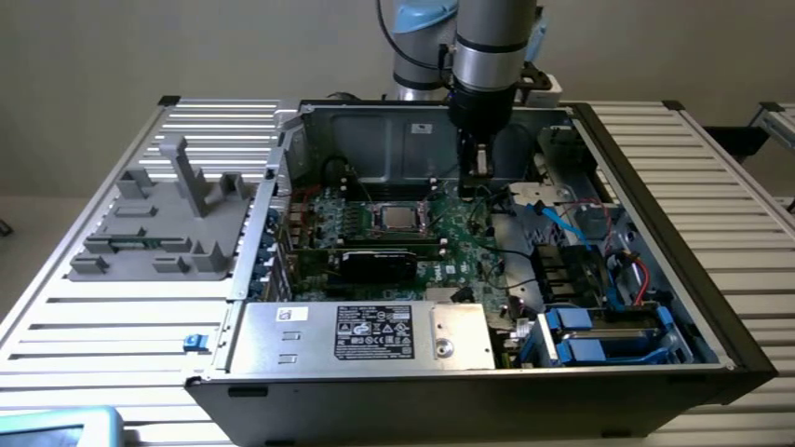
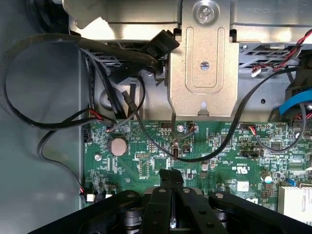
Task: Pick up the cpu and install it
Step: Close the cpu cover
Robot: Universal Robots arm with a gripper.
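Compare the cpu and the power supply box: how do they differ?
Size: the cpu is a small square; the power supply box is a large block.
Surface: the cpu is plain silver-grey; the power supply box carries a black label.
Place: the cpu lies in the black socket frame on the motherboard; the power supply box sits along the near wall of the case.
Both are silvery metal.

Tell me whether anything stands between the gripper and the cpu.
Nothing visible does. The shut gripper hangs over the motherboard, just to the exterior view's right of the cpu, which sits in its socket. Only low board parts lie between them.
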